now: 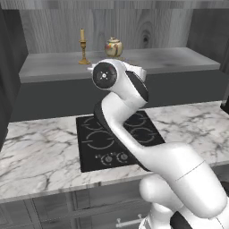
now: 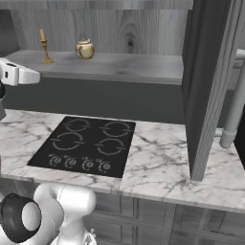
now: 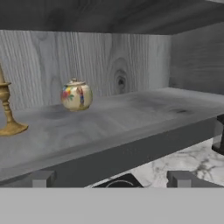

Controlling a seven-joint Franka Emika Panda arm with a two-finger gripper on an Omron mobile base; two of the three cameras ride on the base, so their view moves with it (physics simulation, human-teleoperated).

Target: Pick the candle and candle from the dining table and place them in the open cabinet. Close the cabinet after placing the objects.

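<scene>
Empty, parted hand [image 3: 112, 179] before grey wood-grain cabinet shelf [image 3: 131, 113]: yellow taper in gold candlestick [image 1: 82, 47] stowed; second candle, door-closing outstanding.

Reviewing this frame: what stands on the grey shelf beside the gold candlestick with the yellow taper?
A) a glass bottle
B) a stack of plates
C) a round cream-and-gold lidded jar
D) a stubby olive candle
C: the round lidded jar stands on the shelf a little to the right of the candlestick, apart from it.
</scene>
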